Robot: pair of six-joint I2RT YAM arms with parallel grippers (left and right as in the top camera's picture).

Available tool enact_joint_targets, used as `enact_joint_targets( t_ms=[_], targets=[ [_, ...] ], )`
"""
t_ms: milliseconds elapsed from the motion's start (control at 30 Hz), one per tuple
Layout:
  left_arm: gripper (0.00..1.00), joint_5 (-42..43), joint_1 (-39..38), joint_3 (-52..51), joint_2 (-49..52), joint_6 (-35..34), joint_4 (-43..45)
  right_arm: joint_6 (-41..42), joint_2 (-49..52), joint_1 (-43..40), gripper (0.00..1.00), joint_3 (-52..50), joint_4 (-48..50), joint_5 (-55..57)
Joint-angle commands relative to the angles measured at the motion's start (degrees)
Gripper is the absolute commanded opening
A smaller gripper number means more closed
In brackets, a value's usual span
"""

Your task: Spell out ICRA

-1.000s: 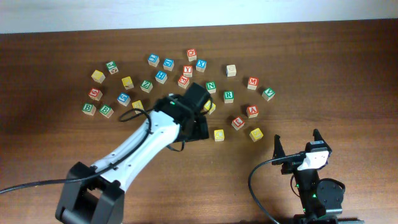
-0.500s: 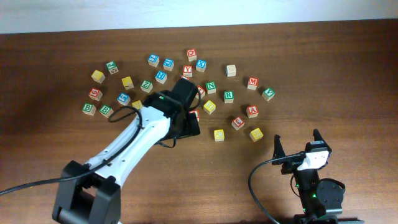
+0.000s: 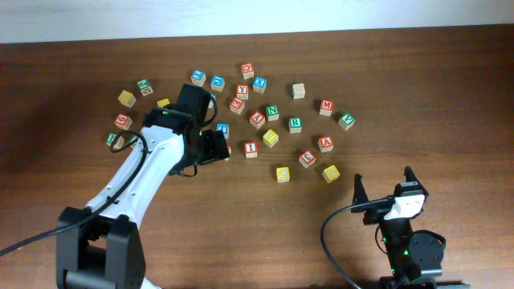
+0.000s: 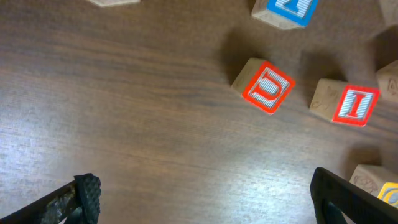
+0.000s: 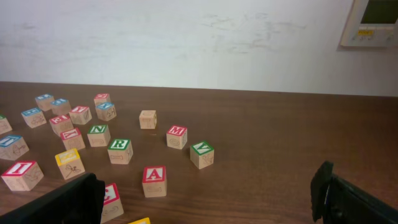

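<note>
The red I block (image 3: 251, 148) lies just right of my left gripper (image 3: 214, 148), which is open and empty over bare table. In the left wrist view the I block (image 4: 354, 104) sits beyond the right finger, next to a red D block (image 4: 268, 87), and the gripper (image 4: 208, 199) holds nothing. The red C block (image 3: 307, 158), green R block (image 3: 295, 124) and red A block (image 3: 325, 144) lie apart, right of centre. My right gripper (image 3: 384, 191) is open and empty at the front right. The right wrist view shows I (image 5: 22, 174), C (image 5: 111, 196), R (image 5: 119, 150) and A (image 5: 154, 180) ahead of its gripper (image 5: 208, 199).
Many other letter blocks lie scattered across the far half of the table, such as a yellow block (image 3: 282, 173), another yellow one (image 3: 331, 172), a red M (image 3: 326, 106) and a green block (image 3: 346, 121). Several blocks at the left are partly covered by the left arm.
My left arm has swung left and a little farther back, away from the middle. The red I block it was covering now lies in plain view. The right arm has not moved.
</note>
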Motion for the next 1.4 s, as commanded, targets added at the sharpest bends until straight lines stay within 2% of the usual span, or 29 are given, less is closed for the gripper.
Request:
enact_joint_targets(
  t_ms=[0,100,167,267,300,333,367,433,533,733,800,900,1067,1167,1300,1367],
  targets=[
    [0.99,-0.5,-0.1,0.4,1.3,0.9,1.1,0.1,-0.4,-0.4,0.98,-0.3,-0.4,-0.2],
    [1.00,-2.3,-0.1,0.4,2.1,0.9,1.8,0.1,-0.4,-0.4,0.98,-0.3,-0.4,-0.1],
    [0.99,-7.1,0.0,0.4,2.4,0.9,2.3,0.1,-0.4,-0.4,0.98,-0.3,-0.4,-0.1],
    [0.99,-7.9,0.0,0.4,2.4,0.9,2.4,0.1,-0.4,-0.4,0.98,-0.3,-0.4,-0.1],
    [0.96,-7.4,0.0,0.4,2.4,0.9,2.6,0.1,-0.4,-0.4,0.98,-0.3,-0.4,-0.2],
    [0.86,-6.4,0.0,0.4,2.4,0.9,2.8,0.1,-0.4,-0.4,0.98,-0.3,-0.4,-0.2],
    [0.84,-4.5,-0.1,0.4,2.4,0.9,3.0,0.1,-0.4,-0.4,0.98,-0.3,-0.4,-0.1],
    [0.88,1.3,-0.1,0.4,2.4,1.0,3.3,0.1,-0.4,-0.4,0.98,-0.3,-0.4,-0.2],
    [1.00,5.3,-0.1,0.4,2.5,5.6,5.0,0.1,-0.4,-0.4,0.98,-0.3,-0.4,-0.2],
    [0.99,5.5,-0.1,0.4,2.5,9.3,5.9,0.1,-0.4,-0.4,0.98,-0.3,-0.4,-0.2],
    [1.00,6.9,-0.1,0.4,2.5,13.7,6.0,0.1,-0.4,-0.4,0.98,-0.3,-0.4,-0.1],
    [0.99,13.8,-0.1,0.4,2.5,20.5,6.3,0.1,-0.4,-0.4,0.98,-0.3,-0.4,-0.2],
    [0.99,15.1,-0.1,0.4,2.5,20.5,7.6,0.1,-0.4,-0.4,0.98,-0.3,-0.4,-0.2],
    [0.99,10.1,-0.1,0.4,2.5,9.0,7.0,0.1,-0.4,-0.4,0.98,-0.3,-0.4,-0.1],
    [1.00,9.8,-2.8,0.4,2.5,8.6,7.0,0.1,-0.4,-0.4,0.98,-0.3,-0.4,-0.2],
    [0.99,5.9,-5.8,0.4,2.5,8.5,7.0,0.1,-0.4,-0.4,0.98,-0.3,-0.4,-0.1]
  ],
)
